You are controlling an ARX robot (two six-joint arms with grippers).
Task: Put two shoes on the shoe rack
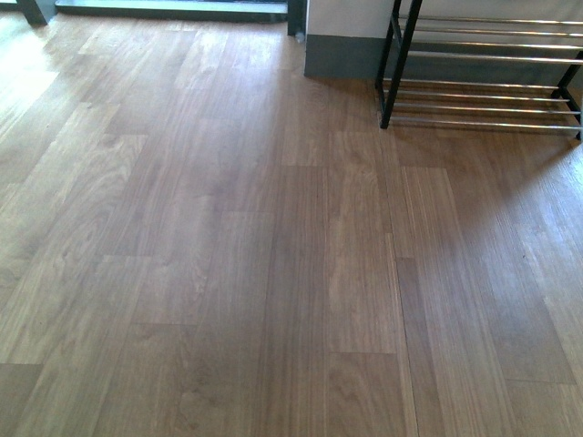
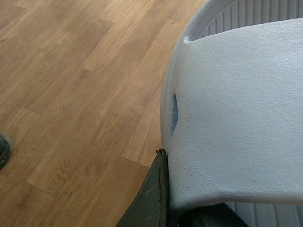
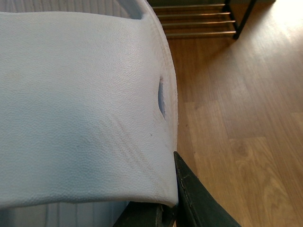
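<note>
In the front view, the shoe rack (image 1: 483, 73) stands at the upper right of the frame on a wooden floor (image 1: 228, 273); neither arm shows there. In the left wrist view, the left gripper (image 2: 184, 213) is clamped on the strap of a pale blue foam slide (image 2: 236, 118), which fills the right of the frame. In the right wrist view, the right gripper (image 3: 165, 213) grips a second pale blue slide (image 3: 80, 104) by its strap, filling the left of the frame, with the rack's chrome rods (image 3: 199, 21) at the top.

A home entryway, by the look: warm wood-plank laminate floor (image 1: 228, 273), and a black-framed shoe rack with chrome rods (image 1: 483, 91) against a grey-skirted wall (image 1: 342, 55)
</note>
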